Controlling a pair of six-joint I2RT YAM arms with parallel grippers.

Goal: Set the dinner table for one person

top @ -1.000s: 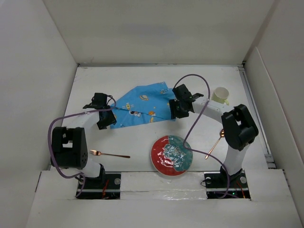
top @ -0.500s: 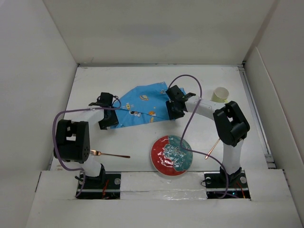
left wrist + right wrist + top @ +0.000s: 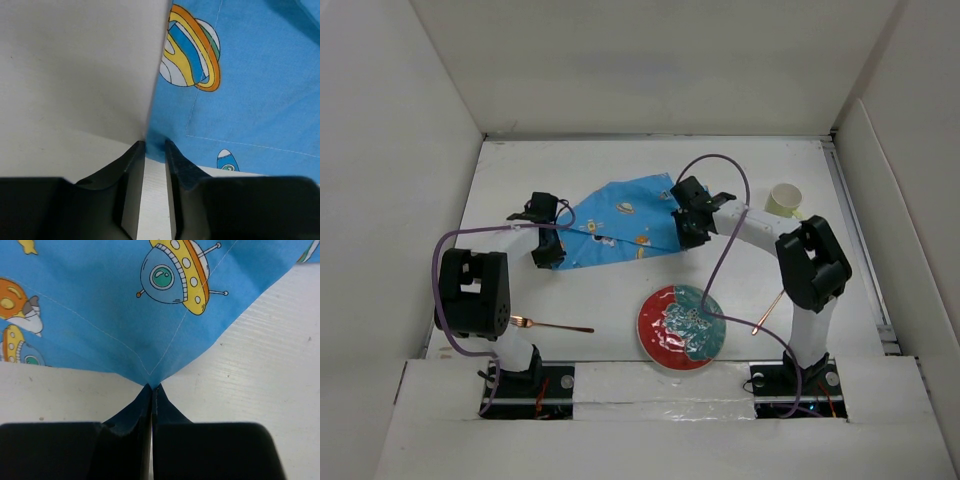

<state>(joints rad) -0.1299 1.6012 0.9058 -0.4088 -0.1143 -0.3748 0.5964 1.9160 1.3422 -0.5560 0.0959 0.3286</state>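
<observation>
- Desk [image 3: 610, 290]: matte white. We see it run from the arm bases to the far wall, with every item below resting on it.
- Plate [image 3: 682, 327]: round, red and teal, nearest the bases, between the two arms.
- Fork [image 3: 551, 325]: copper, lying flat to the left of the plate and apart from it.
- Slim copper utensil [image 3: 770, 308]: lies right of the plate, partly hidden by the right arm.
- Left end effector [image 3: 154, 145]: jaws a narrow slit apart at the left corner of the mat [image 3: 620, 222]. We cannot tell whether any cloth is caught.
- Right end effector [image 3: 151, 387]: jaws pressed together, pinching the mat's right corner.
- Mat: blue cloth printed with planets and saucers, spread askew between the two end effectors.
- Cup [image 3: 785, 199]: pale, upright, far right, well apart from the mat.
</observation>
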